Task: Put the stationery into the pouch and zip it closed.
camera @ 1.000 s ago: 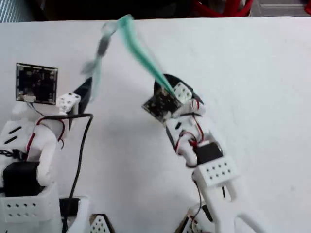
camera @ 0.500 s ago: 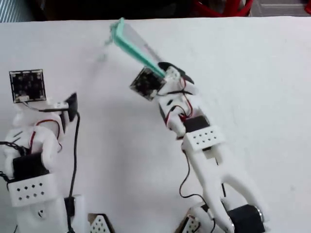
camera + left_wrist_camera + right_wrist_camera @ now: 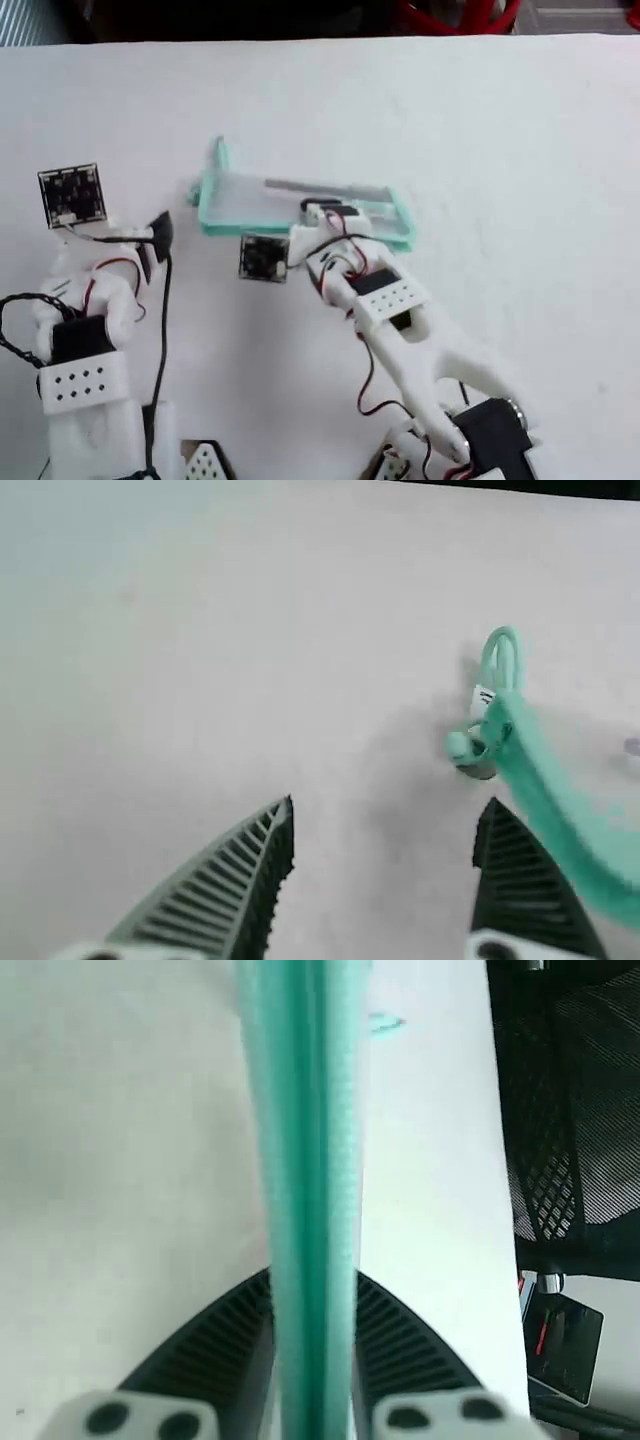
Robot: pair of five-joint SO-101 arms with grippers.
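R end effector (image 3: 312,1305) pinching pouch (image 3: 240,205) edge, L end effector (image 3: 385,825) spread wide, near pouch end

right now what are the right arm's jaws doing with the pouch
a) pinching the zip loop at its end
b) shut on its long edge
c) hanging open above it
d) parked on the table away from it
B: in the right wrist view the right arm's jaws press on both sides of the teal pouch edge, far from the zip loop at its end.
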